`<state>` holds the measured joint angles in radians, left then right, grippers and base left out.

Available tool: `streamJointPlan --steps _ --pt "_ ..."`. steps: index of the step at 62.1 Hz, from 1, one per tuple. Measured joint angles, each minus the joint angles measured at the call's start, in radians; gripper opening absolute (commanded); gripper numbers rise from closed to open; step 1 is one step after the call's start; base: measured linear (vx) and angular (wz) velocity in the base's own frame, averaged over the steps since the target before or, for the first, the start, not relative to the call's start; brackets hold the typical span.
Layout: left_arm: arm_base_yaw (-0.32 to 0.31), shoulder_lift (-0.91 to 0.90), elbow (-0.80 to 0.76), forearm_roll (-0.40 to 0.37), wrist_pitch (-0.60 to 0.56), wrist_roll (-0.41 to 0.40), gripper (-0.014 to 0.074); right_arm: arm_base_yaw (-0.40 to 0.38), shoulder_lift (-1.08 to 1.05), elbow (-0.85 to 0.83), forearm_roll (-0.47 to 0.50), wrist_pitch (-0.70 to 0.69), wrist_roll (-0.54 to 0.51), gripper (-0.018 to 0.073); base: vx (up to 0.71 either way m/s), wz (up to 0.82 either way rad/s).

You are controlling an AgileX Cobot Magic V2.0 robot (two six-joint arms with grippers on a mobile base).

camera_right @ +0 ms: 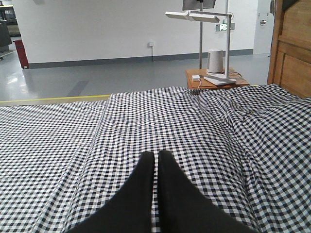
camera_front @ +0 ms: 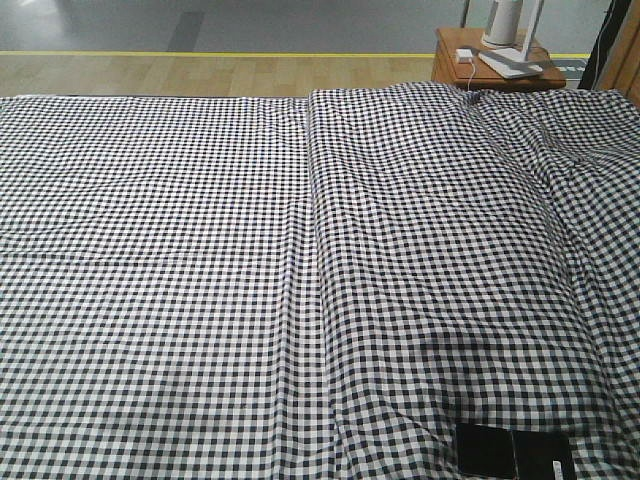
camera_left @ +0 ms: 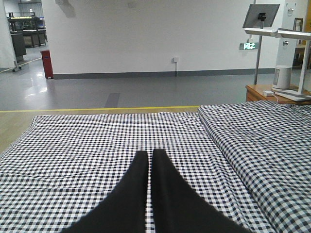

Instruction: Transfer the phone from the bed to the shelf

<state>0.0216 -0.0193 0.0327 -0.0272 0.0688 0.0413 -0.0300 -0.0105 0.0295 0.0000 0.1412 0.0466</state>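
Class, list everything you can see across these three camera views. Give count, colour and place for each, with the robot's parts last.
bed: one, black-and-white gingham sheet, fills the foreground
phone: one, glossy black, on the bed, lower right of the front view
side table: one, reddish-brown, beyond the bed's far right
desk lamp: one, white, standing on the side table
cylinder: one, white, on the side table beside the lamp
small box: one, white, on the side table
bin: one, red, by the far wall, left
floor line: one, yellow, beyond the bed
left end effector: one, black, shut, over the bed
right end effector: one, black, shut, over the bed
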Motion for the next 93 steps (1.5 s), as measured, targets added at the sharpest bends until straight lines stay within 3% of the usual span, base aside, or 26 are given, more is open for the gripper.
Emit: streamJointPlan --steps 83,93 --pt "0.000 0.000 0.000 0.000 0.000 0.000 0.0001 0.000 0.000 0.000 0.011 0.000 0.001 -0.0005 0.00 0.00" --pt "0.000 0.000 0.000 0.000 0.000 0.000 0.0001 0.000 0.000 0.000 0.013 -0.057 0.001 -0.0005 0.00 0.00"
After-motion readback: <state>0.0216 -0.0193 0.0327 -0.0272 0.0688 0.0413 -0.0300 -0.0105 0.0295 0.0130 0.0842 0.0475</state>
